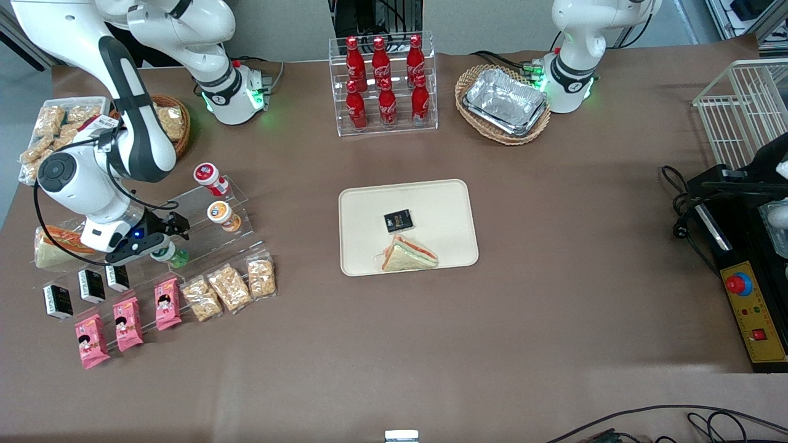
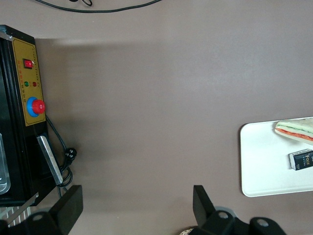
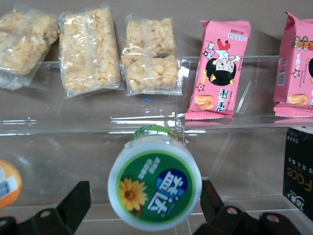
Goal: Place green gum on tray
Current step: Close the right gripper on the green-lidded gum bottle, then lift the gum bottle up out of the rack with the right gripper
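Note:
The green gum (image 1: 178, 257) stands on the middle step of a clear acrylic shelf toward the working arm's end of the table. In the right wrist view its white-rimmed green lid (image 3: 155, 190) fills the space between my fingers. My gripper (image 1: 161, 246) is open around the bottle (image 3: 144, 198); one finger (image 3: 209, 198) is close against the lid, and the other finger (image 3: 78, 200) stands a small gap away. The cream tray (image 1: 363, 215) lies at the table's middle, far from the gripper, and its corner shows in the left wrist view (image 2: 259, 161).
An orange-lidded bottle (image 1: 220, 214) stands on the same step as the green gum, and a red-lidded bottle (image 1: 207, 175) on the step behind. Snack bags (image 3: 90, 49), pink packets (image 3: 220, 68) and black boxes (image 1: 92, 285) lie nearer the front camera. A sandwich (image 1: 409, 255) and a black packet (image 1: 398, 220) lie on the tray.

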